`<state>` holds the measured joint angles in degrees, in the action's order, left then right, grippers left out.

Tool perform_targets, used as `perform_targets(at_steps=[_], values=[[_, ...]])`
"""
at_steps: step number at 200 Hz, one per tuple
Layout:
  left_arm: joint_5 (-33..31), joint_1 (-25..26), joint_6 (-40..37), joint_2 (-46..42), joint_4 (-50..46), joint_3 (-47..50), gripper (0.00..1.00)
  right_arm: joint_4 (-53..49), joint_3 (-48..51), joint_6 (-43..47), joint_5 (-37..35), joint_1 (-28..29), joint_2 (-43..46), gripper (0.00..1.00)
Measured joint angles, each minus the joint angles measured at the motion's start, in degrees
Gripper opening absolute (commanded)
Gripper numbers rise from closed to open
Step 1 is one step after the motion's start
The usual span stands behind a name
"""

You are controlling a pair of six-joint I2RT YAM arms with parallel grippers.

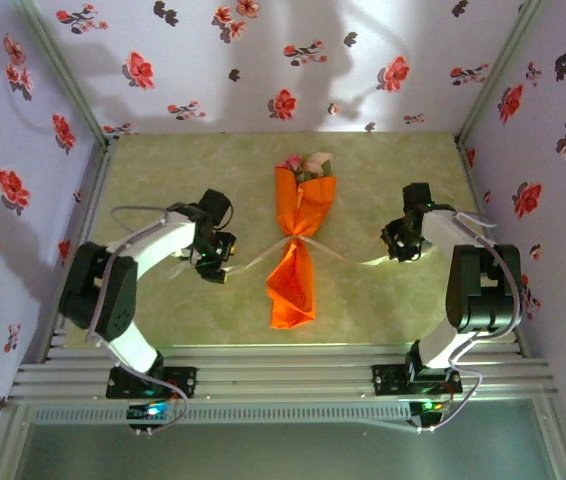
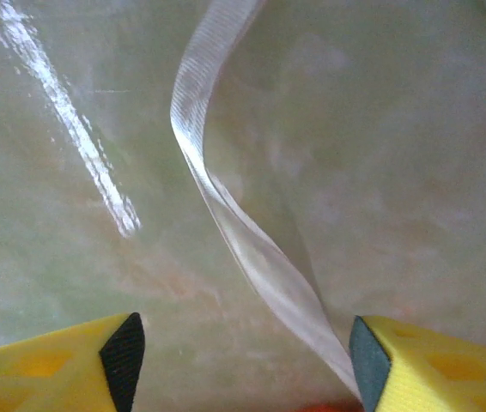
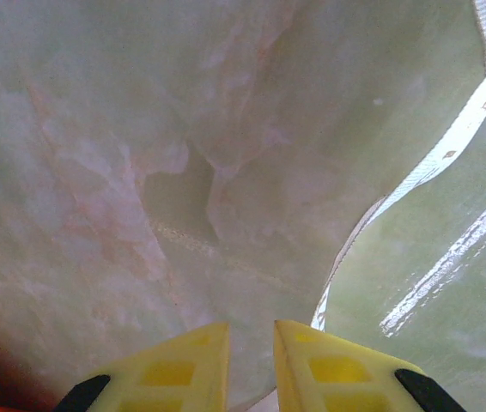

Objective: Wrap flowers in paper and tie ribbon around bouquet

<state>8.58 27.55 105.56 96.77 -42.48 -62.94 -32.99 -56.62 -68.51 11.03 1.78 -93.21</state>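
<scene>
1. Bouquet (image 1: 299, 225): I see it lying flat on the green table (image 1: 173, 170), midway between the two arms. The flowers (image 1: 308, 164) are at its far end. The orange paper (image 1: 292, 287) is pinched in at the middle and flares out again toward the arm bases.

2. Ribbon (image 1: 255, 262): it crosses the bouquet at the pinched middle. One length trails out to the left of the bouquet and the other to the right, each reaching a gripper. I cannot tell from above whether it is knotted.

3. Left gripper (image 1: 213, 264): it is low over the table, to the left of the bouquet and level with the pinch. In the left wrist view the left gripper (image 2: 243, 354) has its jaws spread wide. The ribbon (image 2: 247, 245) twists down through the gap, close against one yellow finger (image 2: 432, 365) and clear of the other. Nothing is clamped.

4. Right gripper (image 1: 401, 250): it is to the right of the bouquet, also level with the pinch. In the right wrist view the right gripper (image 3: 252, 336) has its jaws drawn nearly together. The sheer ribbon (image 3: 436, 159) runs down behind the right-hand finger, so I read this as not yet pinching the ribbon.
</scene>
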Motion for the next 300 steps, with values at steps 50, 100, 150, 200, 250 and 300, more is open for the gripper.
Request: perform_targets(at_steps=[50,100,150,200,250,300], values=[[-0.07,0.0,5.57,4.9,1.38,-0.24,0.59,-0.11,0.02,-0.02,-0.17,0.11,1.29,0.22],[-0.22,-0.33,7.39,7.41,3.23,-1.55,0.43,-0.09,0.76,-0.02,-0.17,0.13,2.45,0.22],[0.13,-0.33,8.26,8.13,3.13,-2.45,0.0,-0.11,1.25,0.0,-0.17,0.15,2.56,0.22],[-1.16,0.52,6.12,4.72,8.57,-2.91,0.0,-1.44,1.07,2.19,-1.22,0.15,4.11,0.22],[0.87,7.69,4.44,-2.69,16.06,-10.86,0.0,-5.4,-2.1,7.37,-3.82,0.13,4.39,0.23],[2.67,11.52,7.13,-3.23,22.12,-13.07,0.0,-7.58,-5.88,11.17,-4.48,-2.84,4.39,0.25]])
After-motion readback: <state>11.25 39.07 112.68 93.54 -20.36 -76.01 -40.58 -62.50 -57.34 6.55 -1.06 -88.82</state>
